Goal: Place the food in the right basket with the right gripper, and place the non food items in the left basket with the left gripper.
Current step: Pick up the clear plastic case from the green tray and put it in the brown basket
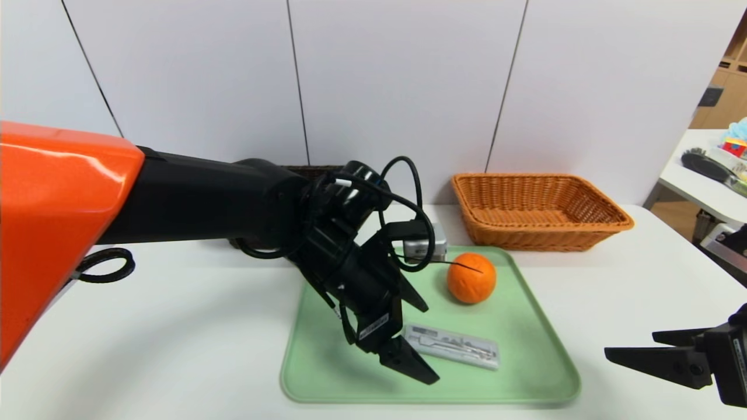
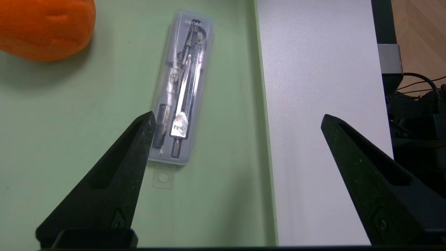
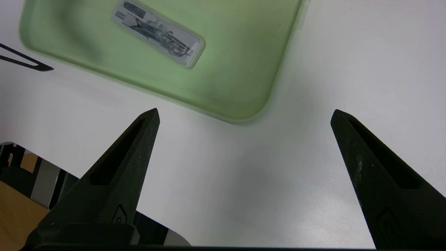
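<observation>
The left gripper (image 1: 419, 335) is wide open over the green tray (image 1: 543, 373), with the grey case (image 1: 453, 346) just beside one finger, so it should center first, then squeeze.

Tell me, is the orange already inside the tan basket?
No, the orange sits on the green tray, outside the tan basket.

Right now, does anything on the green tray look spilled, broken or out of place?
Nothing stands out. The orange and the clear case lie apart on the green tray, nothing spilled. The open left gripper hovers beside the case; the right gripper waits open off the tray.
</observation>
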